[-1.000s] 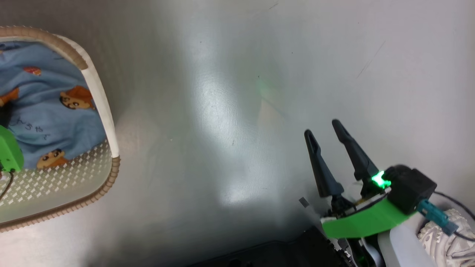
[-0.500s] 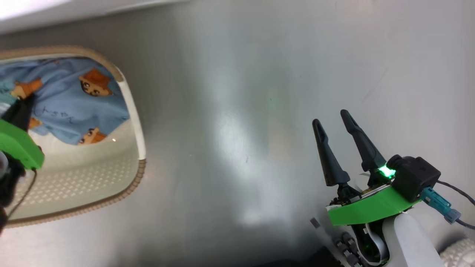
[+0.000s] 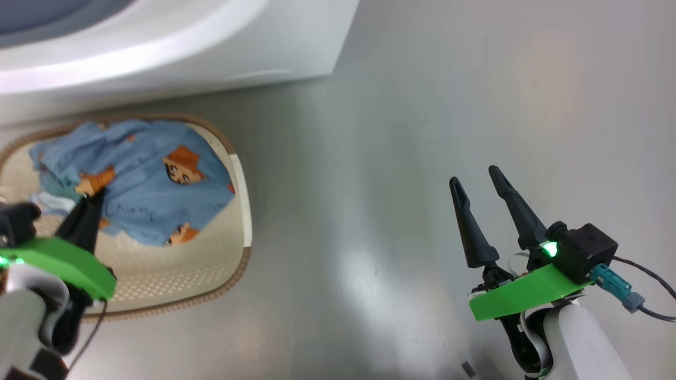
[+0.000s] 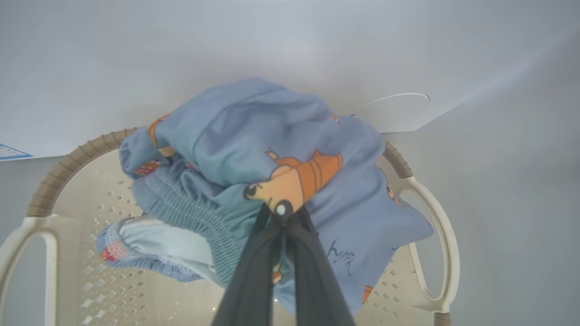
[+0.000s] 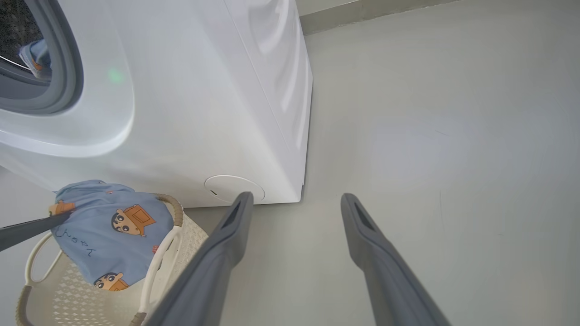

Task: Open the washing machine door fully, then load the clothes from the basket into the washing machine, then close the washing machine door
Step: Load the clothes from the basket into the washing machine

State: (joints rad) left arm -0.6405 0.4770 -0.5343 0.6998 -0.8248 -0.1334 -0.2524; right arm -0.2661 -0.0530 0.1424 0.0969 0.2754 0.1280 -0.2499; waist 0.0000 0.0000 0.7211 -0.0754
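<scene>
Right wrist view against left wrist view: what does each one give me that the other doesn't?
Right wrist: the grey gasket, a round lower cover, and the open right end effector.
Left wrist: a close look at the left end effector shut on the clothes, their ribbed waistband, and a blue label.
Both: the clothes, the basket and the white machine.

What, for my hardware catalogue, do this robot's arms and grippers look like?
Each arm is a pale white forearm ending in a bright green wrist bracket and two long, dark, tapering fingers. The right gripper carries a black boxy module, a glowing green light and a teal connector with a black cable. The left gripper trails a thin black wire.
</scene>
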